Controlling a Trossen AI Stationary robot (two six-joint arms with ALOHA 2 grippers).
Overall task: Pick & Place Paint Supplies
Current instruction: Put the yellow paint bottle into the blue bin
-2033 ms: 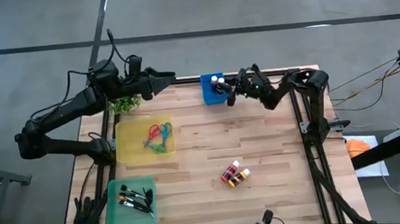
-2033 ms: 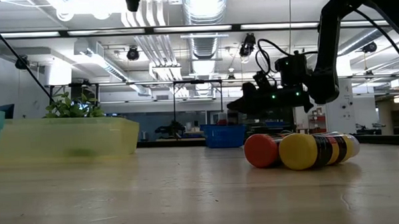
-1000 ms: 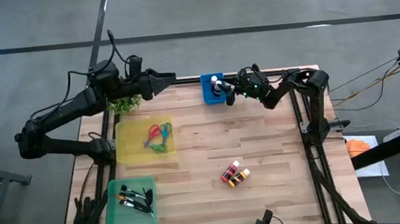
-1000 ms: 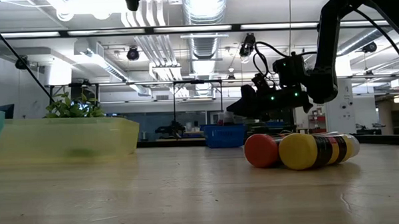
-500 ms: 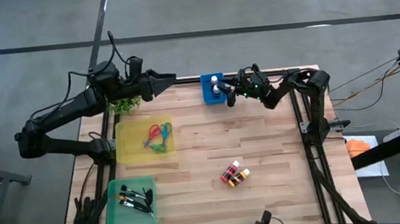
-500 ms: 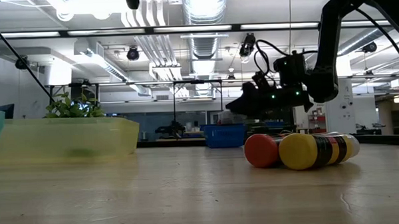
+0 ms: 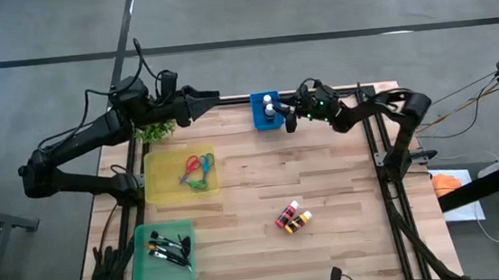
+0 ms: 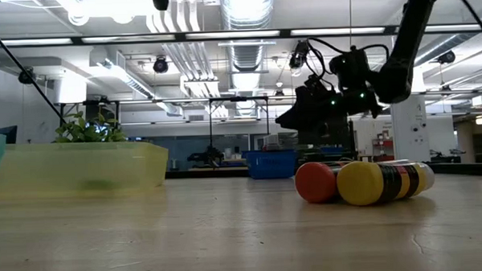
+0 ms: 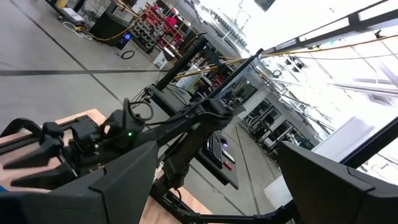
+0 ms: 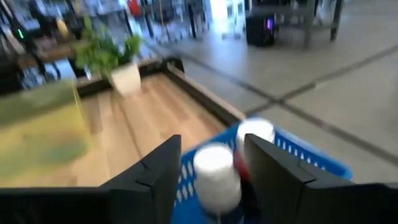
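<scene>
Partly done, judging by the layout. Two white-capped paint bottles (image 7: pixel 268 108) standing in the small blue plastic bin (image 7: pixel 260 120) at the far edge of the tabletop (image 7: pixel 325 170). Red- and green-handled scissors (image 7: pixel 196 171) lying in the translucent yellow tray (image 7: pixel 156 186) near the left edge. Thin dark paintbrushes (image 7: pixel 168 248) resting in the green tray (image 7: pixel 144 276) at the near-left corner. Still left: a small cluster of paint bottles (image 7: pixel 293 218) lying on their sides on bare wood toward the near edge, well apart from every bin.

Right end effector (image 7: pixel 286 117) hovering just over the blue bin, fingers spread, pinching nothing. Left end effector (image 7: pixel 212 95) parked at the far edge beside the small green potted plant (image 7: pixel 153 129); fingers apart and empty in its wrist view.

Wide bare wood between the blue bin and the lying bottles; no obstacle there.
</scene>
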